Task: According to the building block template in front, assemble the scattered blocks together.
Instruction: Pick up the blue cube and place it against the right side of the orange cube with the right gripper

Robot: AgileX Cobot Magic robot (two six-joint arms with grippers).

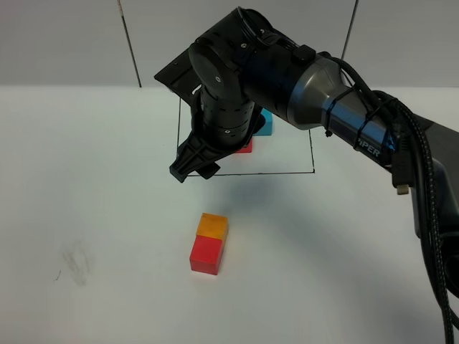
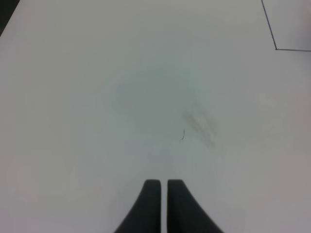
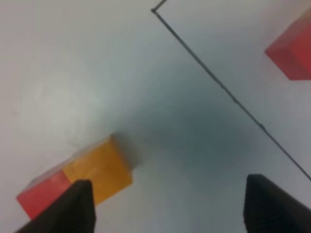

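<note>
- The right end effector (image 1: 192,166) (image 3: 167,183) is open: its two black fingers (image 3: 73,206) stand wide apart with nothing between them.
- It hangs above the tabletop (image 1: 86,179), over the near-left corner of the black frame line (image 1: 287,172) (image 3: 218,85) in the exterior view.
- The left end effector (image 2: 164,187) is closed and empty, with only a thin slit between its fingers. It points at bare tabletop near a faint smudge (image 2: 198,124).
- Two scattered blocks lie outside the frame, on its near side: the orange block (image 1: 212,224) (image 3: 99,172) and the red block (image 1: 205,256) (image 3: 41,194), touching face to face in a line.
- The building block template (image 1: 264,123) sits inside the frame, largely hidden by the right arm. Only parts of its blue cube and red cube (image 1: 246,147) (image 3: 291,51) show.
</note>
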